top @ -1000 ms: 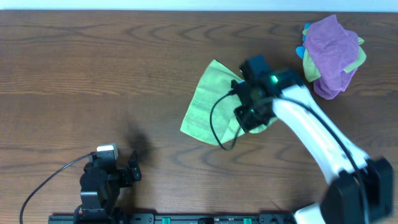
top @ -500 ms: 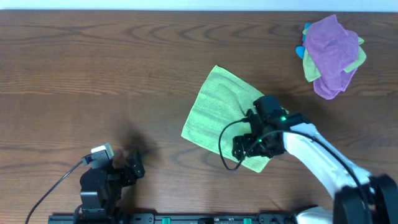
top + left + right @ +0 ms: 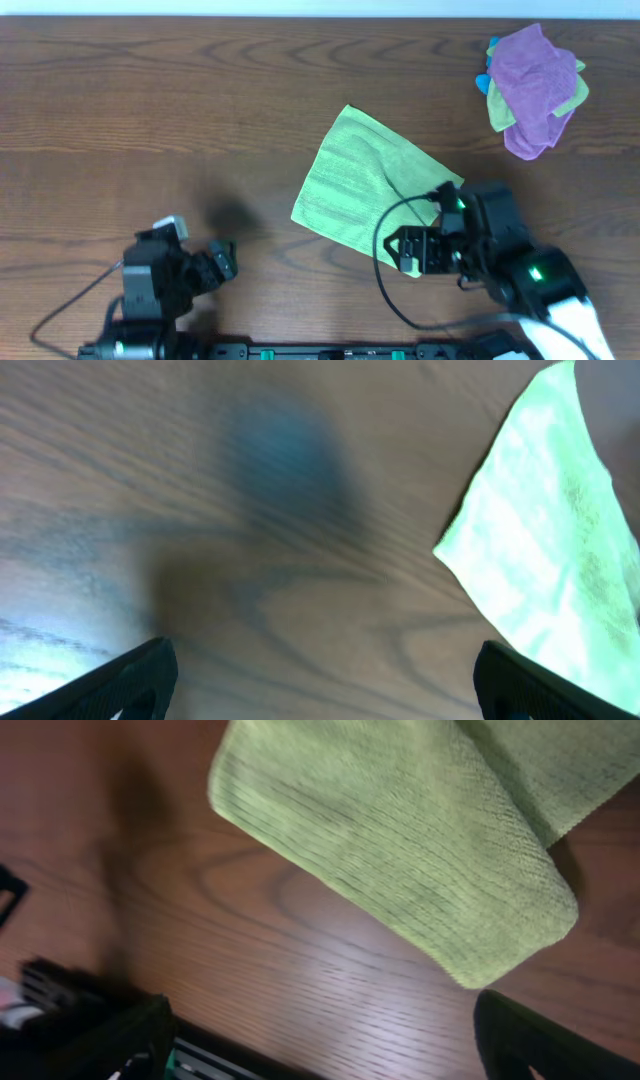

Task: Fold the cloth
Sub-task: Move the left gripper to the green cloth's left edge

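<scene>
Right fingers [image 3: 520, 1045] gape wide, empty, above the counter [image 3: 150, 100]; the lime-green cloth [image 3: 365, 185] lies flat just ahead of them; left fingers [image 3: 130, 682], also spread and empty, sit well aside; best pinch the nearest corner low, then carry it squarely across.

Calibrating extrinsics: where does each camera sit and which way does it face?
Overhead: above the table, looking straight down; both arms at the near edge, cloth mid-frame.
Left wrist: on the left hand, facing down at wood beside the cloth; own fingertips in the bottom corners.
Right wrist: on the right hand, facing down at the cloth's near corner; fingertips in the bottom corners.
Shared: all three show the cloth.
</scene>
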### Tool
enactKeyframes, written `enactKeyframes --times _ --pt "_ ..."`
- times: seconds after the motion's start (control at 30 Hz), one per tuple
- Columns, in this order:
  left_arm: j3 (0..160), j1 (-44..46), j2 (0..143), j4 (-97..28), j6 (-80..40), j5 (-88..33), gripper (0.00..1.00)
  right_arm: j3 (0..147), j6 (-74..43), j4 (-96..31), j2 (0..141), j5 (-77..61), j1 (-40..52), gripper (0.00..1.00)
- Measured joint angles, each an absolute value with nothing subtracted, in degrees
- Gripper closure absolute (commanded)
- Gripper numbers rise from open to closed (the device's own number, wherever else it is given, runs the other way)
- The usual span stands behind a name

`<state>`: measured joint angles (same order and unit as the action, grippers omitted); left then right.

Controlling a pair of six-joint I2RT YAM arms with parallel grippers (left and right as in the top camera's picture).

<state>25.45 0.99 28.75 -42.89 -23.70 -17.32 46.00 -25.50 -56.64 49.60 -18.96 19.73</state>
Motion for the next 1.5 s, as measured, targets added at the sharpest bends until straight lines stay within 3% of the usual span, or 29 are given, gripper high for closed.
enactKeyframes --times 0.33,0.47,0.93,1.5 --pt "49.1 3.3 63.9 -56.3 -12.7 -23.7 0.04 39.9 -36.0 -59.3 33.1 -16.6 19.7 0.11" --pt "52.6 6.0 72.0 -53.5 -12.0 -24.6 0.04 32.8 -40.0 -57.5 27.9 -16.8 19.7 0.11" --pt "52.6 8.7 88.1 -39.2 -24.1 -37.4 0.05 27.1 -45.1 -56.3 22.7 -17.2 19.7 0.09" --pt "52.6 10.1 94.1 -28.6 -37.5 -38.8 0.04 27.1 -45.7 -55.9 22.7 -17.2 19.7 0.06"
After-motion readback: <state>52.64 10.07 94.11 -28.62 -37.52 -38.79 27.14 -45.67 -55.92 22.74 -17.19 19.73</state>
